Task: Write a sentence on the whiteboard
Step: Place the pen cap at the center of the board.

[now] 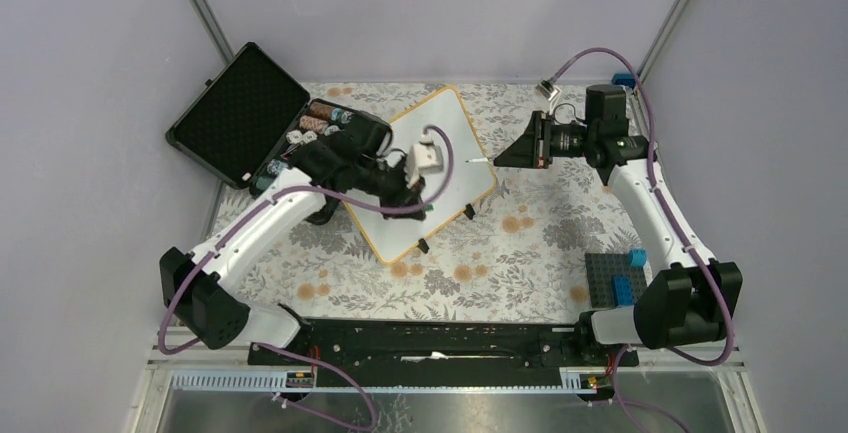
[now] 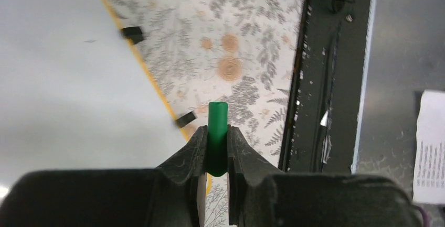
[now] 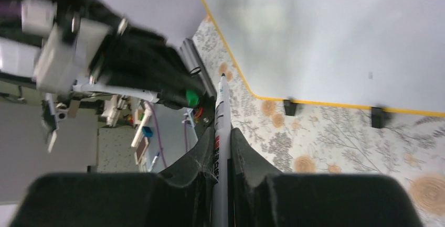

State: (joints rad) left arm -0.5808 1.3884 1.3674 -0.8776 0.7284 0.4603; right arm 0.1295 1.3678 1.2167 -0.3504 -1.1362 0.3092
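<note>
Currently my left fingers (image 2: 199, 142) clamp a green cap (image 2: 218, 118), held clear of the whiteboard (image 1: 462, 138), which lies askew and blank near the surface's (image 1: 520, 253) far edge. My right fingers (image 3: 240, 151) grip the uncapped marker (image 3: 221, 106), tip aimed at the board's right edge, likely ready to write.

The black left arm (image 1: 350, 168) lay across the left half of the white, orange-rimmed rectangular whiteboard (image 1: 462, 133). The open black foam-lined case (image 1: 240, 113) crowded that side, seemingly touching the arm. At the board's right edge the right gripper (image 1: 500, 160) poked a slim white marker pen (image 1: 480, 160) inward. Nearer than the board, bare floral tablecloth (image 1: 500, 253) gave free passage.
</note>
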